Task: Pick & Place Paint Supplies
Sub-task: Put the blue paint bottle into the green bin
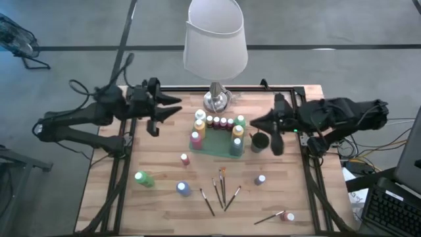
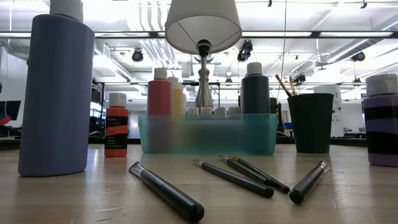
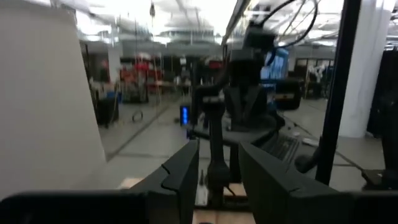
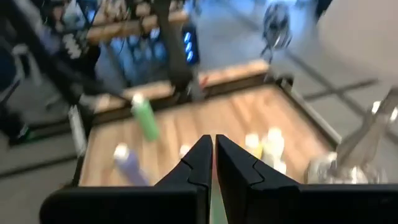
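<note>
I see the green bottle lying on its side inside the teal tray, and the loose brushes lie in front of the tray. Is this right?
Not quite. The green bottle lies on the bare table, away from the teal tray, as the high view shows. The loose brushes do lie in front of the tray.

Left end effector (image 1: 176, 105) hangs at the rear left, fingers apart; right end effector (image 1: 255, 121) points inward, fingers closed.

The wooden table (image 1: 164, 197) carries a tray (image 1: 217, 146), loose bottles (image 1: 143, 178), paintbrushes (image 1: 220, 187), a lamp (image 1: 216, 100).
</note>
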### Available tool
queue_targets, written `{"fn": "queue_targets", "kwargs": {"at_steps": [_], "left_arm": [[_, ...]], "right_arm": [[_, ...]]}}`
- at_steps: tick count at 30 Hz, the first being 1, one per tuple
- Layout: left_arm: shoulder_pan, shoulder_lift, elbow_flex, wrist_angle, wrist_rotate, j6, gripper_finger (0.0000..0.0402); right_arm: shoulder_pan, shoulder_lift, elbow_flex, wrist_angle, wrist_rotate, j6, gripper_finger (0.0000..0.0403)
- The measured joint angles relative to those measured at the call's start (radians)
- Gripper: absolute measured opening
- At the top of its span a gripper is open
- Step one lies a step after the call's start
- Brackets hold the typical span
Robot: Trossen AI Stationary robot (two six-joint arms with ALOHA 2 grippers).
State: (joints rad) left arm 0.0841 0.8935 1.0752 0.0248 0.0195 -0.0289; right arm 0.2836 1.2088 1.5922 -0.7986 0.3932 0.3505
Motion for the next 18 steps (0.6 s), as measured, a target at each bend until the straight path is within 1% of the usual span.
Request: {"fn": "queue_targets", "kwargs": {"at_steps": [2, 4, 9, 11, 14, 18], "left_arm": [[0.0, 0.022, 0.0, 0.0, -0.001, -0.027, 0.0122], [-0.001, 0.033, 0.0, -0.005, -0.001, -0.036, 0.0122], [-0.011, 0.033, 0.003, -0.096, -0.001, -0.036, 0.0122], [-0.015, 0.027, 0.014, -0.146, -0.001, -0.044, 0.0122], [-0.016, 0.014, 0.026, -0.19, -0.008, -0.044, 0.0122], [-0.016, 0.011, 0.024, -0.198, -0.076, 0.013, 0.0122]], "right_arm": [[0.034, -0.005, 0.014, -0.09, 0.0, 0.02, 0.0017], [0.071, -0.004, 0.015, -0.155, 0.024, 0.032, 0.0015], [0.15, 0.028, 0.01, -0.192, 0.119, 0.043, 0.0013], [0.175, 0.048, 0.01, -0.193, 0.134, 0.045, 0.0013], [0.2, 0.078, 0.01, -0.204, 0.121, 0.094, 0.0013], [0.223, 0.116, 0.024, -0.305, 0.032, 0.231, 0.0013]]}}
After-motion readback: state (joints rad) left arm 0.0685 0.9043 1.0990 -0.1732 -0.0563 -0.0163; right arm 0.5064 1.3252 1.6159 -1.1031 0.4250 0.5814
